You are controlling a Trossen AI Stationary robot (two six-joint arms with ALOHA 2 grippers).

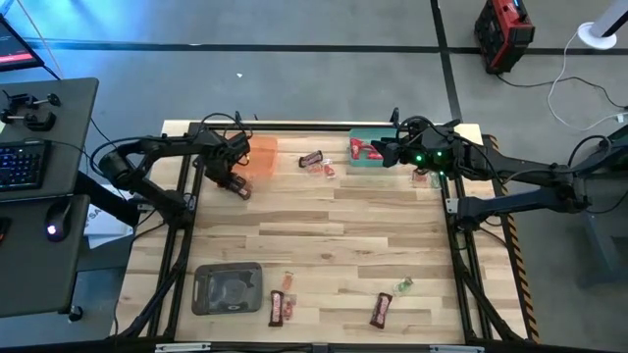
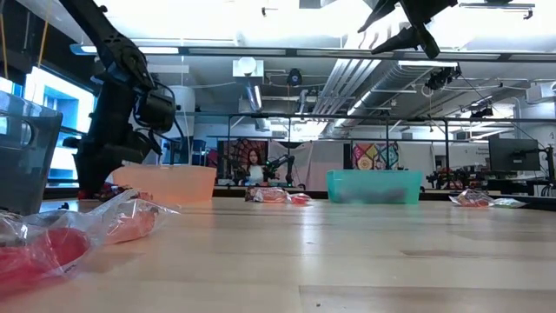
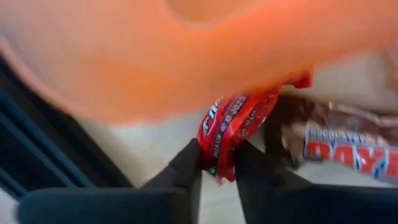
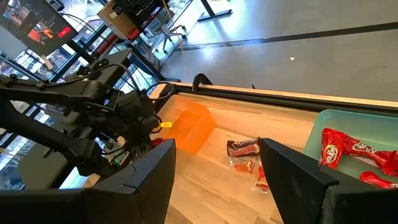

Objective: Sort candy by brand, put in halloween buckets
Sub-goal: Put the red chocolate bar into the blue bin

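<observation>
My left gripper [image 1: 234, 184] points down at the table's far left, beside the translucent orange bucket [image 1: 260, 155], and is shut on a red candy [image 3: 231, 127]. A brown bar [image 3: 345, 149] lies right next to it. My right gripper [image 4: 217, 180] hangs open and raised over the far right, by the green bucket [image 1: 368, 150], which holds red candies [image 4: 348, 152]. The dark grey bucket [image 1: 228, 287] stands near the front edge. Loose candy lies between the far buckets [image 1: 314, 161] and near the front [image 1: 282, 307], [image 1: 382, 309]. My left gripper pinches the red candy's wrapper at one end [image 3: 219, 163] between its two fingertips. The fingers come from above, pointing down. The rest of the wrapper reaches out past the fingertips toward the orange bucket; whether it is clear of the table, I cannot tell.
A small pale candy [image 1: 403, 285] lies near the front right and another wrapper [image 1: 425, 177] at the far right. Clear wrappers with red candy [image 2: 52, 239] show close in the low view. The table's middle [image 1: 324, 235] is bare wood.
</observation>
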